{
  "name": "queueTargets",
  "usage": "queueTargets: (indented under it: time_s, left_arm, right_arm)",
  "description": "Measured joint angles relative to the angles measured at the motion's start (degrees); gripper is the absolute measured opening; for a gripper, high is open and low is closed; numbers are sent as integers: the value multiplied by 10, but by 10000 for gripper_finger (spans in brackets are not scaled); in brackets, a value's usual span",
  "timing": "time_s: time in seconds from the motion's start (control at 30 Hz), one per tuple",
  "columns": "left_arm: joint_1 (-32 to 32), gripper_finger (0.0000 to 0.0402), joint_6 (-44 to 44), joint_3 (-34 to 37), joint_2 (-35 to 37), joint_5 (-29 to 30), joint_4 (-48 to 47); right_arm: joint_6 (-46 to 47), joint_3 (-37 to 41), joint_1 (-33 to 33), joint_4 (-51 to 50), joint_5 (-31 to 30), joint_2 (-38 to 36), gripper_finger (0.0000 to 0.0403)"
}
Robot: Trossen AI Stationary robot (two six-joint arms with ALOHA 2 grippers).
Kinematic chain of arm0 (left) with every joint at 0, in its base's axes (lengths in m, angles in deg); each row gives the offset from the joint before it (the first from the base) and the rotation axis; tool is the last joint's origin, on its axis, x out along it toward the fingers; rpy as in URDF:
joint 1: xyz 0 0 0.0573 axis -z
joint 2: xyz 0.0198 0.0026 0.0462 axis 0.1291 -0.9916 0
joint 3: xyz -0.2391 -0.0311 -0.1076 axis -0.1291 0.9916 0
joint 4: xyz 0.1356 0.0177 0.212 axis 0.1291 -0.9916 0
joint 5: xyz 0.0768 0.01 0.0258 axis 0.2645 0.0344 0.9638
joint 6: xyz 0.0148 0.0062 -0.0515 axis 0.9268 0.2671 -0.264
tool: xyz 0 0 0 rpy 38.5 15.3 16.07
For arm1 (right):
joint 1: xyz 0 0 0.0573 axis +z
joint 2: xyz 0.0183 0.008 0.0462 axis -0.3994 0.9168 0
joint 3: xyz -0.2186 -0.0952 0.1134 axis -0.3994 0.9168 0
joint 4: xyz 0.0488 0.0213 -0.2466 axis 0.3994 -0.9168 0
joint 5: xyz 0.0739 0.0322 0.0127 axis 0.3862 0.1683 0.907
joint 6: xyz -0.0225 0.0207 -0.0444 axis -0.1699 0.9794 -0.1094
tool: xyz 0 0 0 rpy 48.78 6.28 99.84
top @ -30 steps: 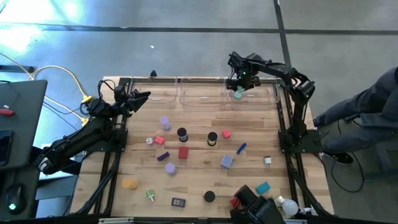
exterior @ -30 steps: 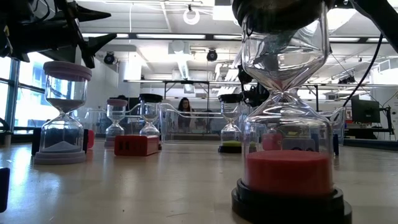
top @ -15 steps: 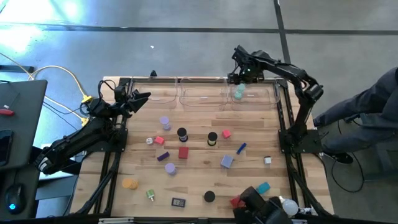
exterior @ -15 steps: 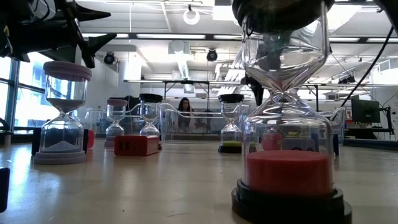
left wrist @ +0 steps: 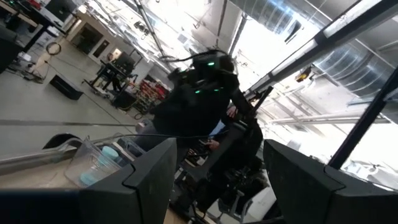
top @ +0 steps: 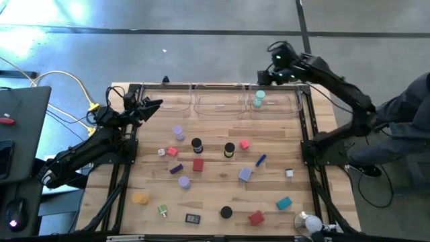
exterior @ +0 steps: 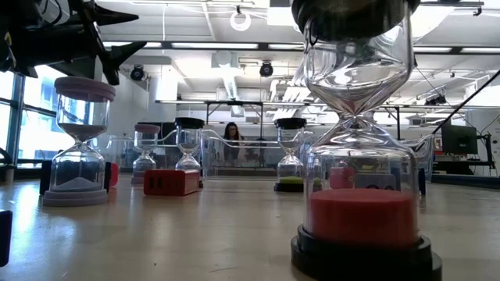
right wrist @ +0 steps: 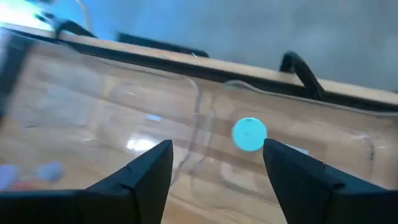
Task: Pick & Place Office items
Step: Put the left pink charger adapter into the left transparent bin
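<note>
My right gripper hangs above the clear tray at the upper right of the high view, jaws open and empty. Teal-capped timer stands inside that tray. My left gripper waits at upper left, jaws open, holding nothing. The other office items lie scattered mid-bench.

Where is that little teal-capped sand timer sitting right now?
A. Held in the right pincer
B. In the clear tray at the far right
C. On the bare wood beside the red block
B: the high view shows the teal-capped timer standing inside the clear tray, with the right pincer open, apart from it.
</note>
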Motion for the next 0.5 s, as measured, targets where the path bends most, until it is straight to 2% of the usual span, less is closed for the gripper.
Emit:
queueTargets:
  time_s: [0.27,0.5]
  left_arm:
    - [0,234,-26,0,0,-5,4]
    - [0,234,-35,0,0,-28,3]
  right_arm:
    - [80,0,66,-4,-25,-140,239]
    - [152,0,183,-25,-24,-201,239]
